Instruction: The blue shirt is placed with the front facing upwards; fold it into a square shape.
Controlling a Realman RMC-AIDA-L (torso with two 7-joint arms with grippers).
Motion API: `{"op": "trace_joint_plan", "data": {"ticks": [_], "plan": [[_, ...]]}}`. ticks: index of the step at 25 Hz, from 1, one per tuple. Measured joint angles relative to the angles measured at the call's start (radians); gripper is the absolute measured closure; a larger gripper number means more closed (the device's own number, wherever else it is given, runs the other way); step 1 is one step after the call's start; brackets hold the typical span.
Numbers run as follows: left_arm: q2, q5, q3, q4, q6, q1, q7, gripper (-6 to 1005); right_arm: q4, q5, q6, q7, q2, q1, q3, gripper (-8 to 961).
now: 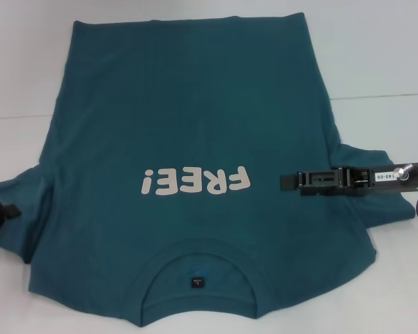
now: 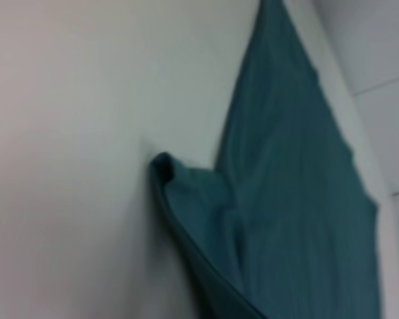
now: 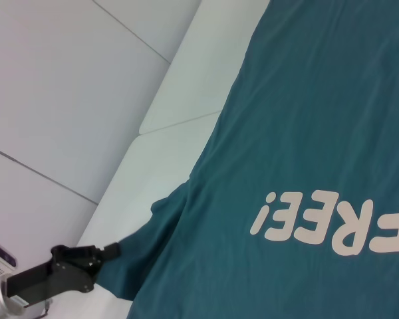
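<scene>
One blue shirt [image 1: 195, 125] lies on one white worktop [image 1: 383, 49]. It has two short sleeves, one at each side, one round collar [image 1: 198, 247], one small dark neck label [image 1: 196, 282] and one word of white lettering [image 1: 195, 182]. Two robot hands show: the left hand [image 1: 1, 212] and the right hand [image 1: 287, 181].

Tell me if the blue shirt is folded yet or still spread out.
Spread out: the blue shirt lies mostly flat, front up, lettering and collar fully showing, both sleeves out to the sides.
</scene>
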Motion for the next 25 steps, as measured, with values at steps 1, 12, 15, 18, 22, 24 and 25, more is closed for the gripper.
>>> {"op": "trace_joint_plan", "data": {"ticks": [1,12,15,18,22,24,25], "plan": [[0.004,-0.012,-0.023,-0.017,0.007,-0.001,0.011,957,0.0,0.0,0.0,0.0,0.0,0.0,0.0,39],[0.022,-0.057,-0.126,-0.097,0.037,-0.004,0.08,955,0.001,0.0,0.0,0.0,0.0,-0.001,0.0,39],[0.022,-0.057,-0.129,-0.082,0.029,0.002,0.075,956,0.001,0.0,0.0,0.0,0.0,-0.001,0.0,39],[0.025,-0.057,-0.151,-0.067,0.024,0.009,0.075,956,0.002,0.0,0.0,0.0,0.0,-0.004,0.0,39],[0.032,-0.054,-0.168,-0.057,0.011,0.014,0.075,957,0.002,0.0,0.0,0.0,0.0,-0.005,0.0,39],[0.036,-0.048,-0.168,-0.051,0.004,0.013,0.073,958,0.002,0.0,0.0,0.0,0.0,-0.004,0.0,39],[0.038,-0.046,-0.168,-0.05,0.001,0.012,0.072,958,0.001,0.0,0.0,0.0,0.0,-0.004,0.0,39]]}}
